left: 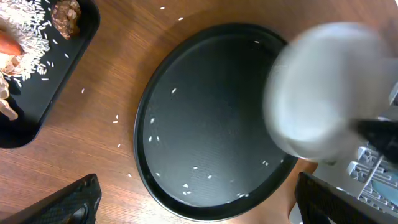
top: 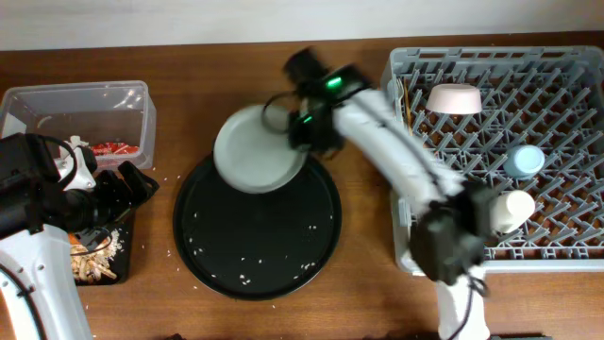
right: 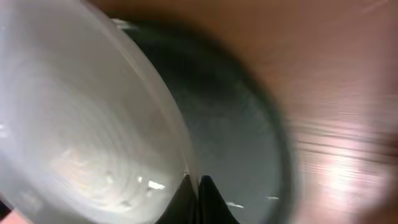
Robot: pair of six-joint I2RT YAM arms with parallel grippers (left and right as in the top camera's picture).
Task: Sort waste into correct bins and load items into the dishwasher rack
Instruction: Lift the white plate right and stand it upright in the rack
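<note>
While your right gripper (top: 304,130) pinches the white plate (top: 253,151), the dishwasher rack (top: 566,94) lies rightward; left gripper (top: 137,184) gapes.

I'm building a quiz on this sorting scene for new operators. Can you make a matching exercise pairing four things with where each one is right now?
Things:
1. white plate
2. pinkish bowl
3. red wrapper
4. rice with brown scraps

Places:
A. in the clear tub
B. in the grey rack
C. in the shallow black tray
D. gripped at its rim by the right end effector

Pairs: 1-D, 2-B, 3-A, 4-C.
</note>
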